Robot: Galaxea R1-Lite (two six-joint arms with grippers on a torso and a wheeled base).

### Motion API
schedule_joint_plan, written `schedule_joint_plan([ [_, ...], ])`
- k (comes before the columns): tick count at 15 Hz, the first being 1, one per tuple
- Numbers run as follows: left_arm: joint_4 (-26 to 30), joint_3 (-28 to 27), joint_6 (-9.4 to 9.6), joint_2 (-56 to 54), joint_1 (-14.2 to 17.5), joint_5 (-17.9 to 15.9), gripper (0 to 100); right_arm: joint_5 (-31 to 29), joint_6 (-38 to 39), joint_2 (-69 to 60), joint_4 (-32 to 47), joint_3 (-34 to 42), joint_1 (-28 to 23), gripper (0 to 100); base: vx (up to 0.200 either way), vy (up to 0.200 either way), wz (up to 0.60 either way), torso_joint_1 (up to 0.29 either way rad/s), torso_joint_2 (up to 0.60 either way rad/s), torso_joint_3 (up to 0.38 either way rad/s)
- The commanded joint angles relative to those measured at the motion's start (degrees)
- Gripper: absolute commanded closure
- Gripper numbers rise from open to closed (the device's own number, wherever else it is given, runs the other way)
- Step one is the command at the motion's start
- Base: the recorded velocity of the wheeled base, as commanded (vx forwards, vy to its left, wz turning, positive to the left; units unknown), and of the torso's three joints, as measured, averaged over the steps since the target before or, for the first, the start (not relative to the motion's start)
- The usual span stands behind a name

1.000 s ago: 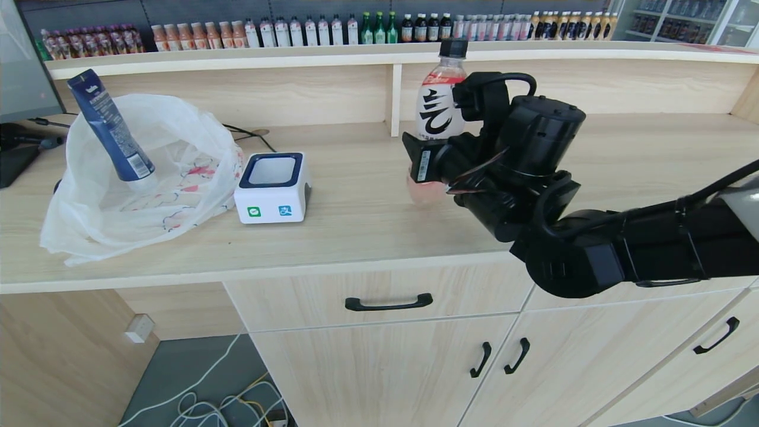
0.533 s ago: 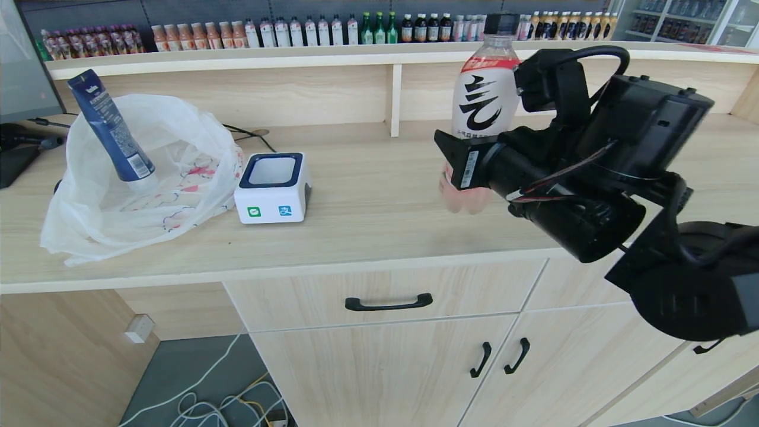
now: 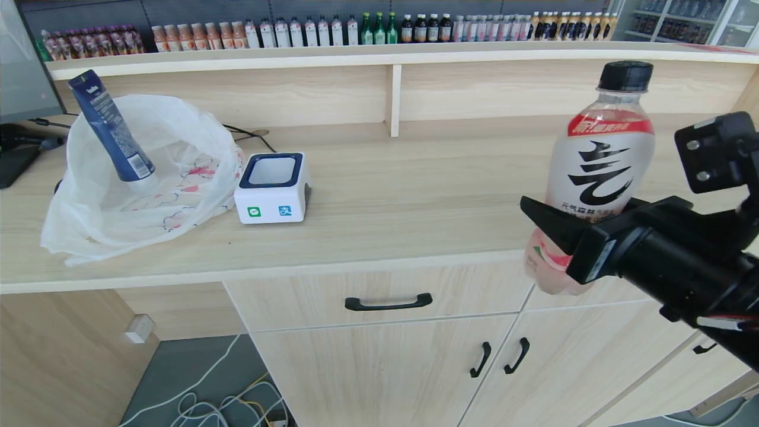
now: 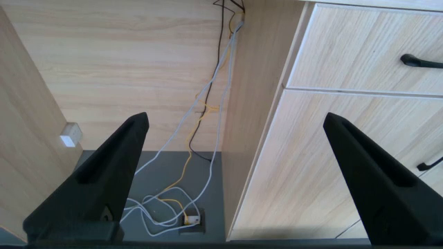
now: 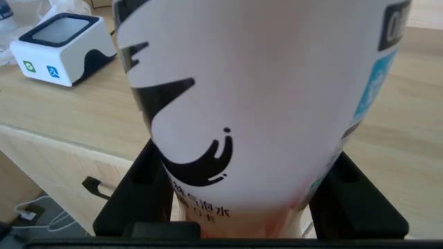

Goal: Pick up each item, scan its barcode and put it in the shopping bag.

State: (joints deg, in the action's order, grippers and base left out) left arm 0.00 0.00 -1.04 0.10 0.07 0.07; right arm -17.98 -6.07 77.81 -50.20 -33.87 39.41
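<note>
Bottle (image 3: 599, 172) is held upright, clamped in right fingers (image 3: 548, 220), over the bench (image 3: 391, 207) front edge; left fingers (image 4: 114, 173) are spread wide, unladen.

Right pincer (image 3: 584, 220) grips bottle (image 3: 599, 166); left pincer (image 4: 235, 124) gapes.

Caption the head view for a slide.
Right tool holds a bottle upright in the air, right of the scanner and the bag holding a tube on the counter.
</note>
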Motion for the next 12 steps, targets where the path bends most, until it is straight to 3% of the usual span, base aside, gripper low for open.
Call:
schedule_joint_plan([
  [1, 0.0, 0.0, -0.02, -0.01, 0.01, 0.01, 0, 0.05, 0.27, -4.69, -0.07, 2.31, 0.05, 100, 0.0, 0.0, 0.0, 0.0, 0.0, 0.0],
  [6, 0.0, 0.0, -0.02, -0.01, 0.01, 0.01, 0, 0.23, 0.89, -5.48, -0.07, 4.42, 0.58, 100, 0.0, 0.0, 0.0, 0.0, 0.0, 0.0],
  [8, 0.0, 0.0, -0.02, -0.01, 0.01, 0.01, 0, 0.23, 0.89, -5.74, -0.86, 6.97, 3.21, 100, 0.0, 0.0, 0.0, 0.0, 0.0, 0.0],
  [10, 0.0, 0.0, -0.02, -0.01, 0.01, 0.01, 0, 0.05, -1.49, -5.74, -3.76, 11.01, 9.02, 100, 0.0, 0.0, 0.0, 0.0, 0.0, 0.0],
  [12, 0.0, 0.0, -0.02, -0.01, 0.01, 0.01, 0, 0.05, -5.0, -5.74, -8.16, 15.06, 10.07, 100, 0.0, 0.0, 0.0, 0.0, 0.0, 0.0],
])
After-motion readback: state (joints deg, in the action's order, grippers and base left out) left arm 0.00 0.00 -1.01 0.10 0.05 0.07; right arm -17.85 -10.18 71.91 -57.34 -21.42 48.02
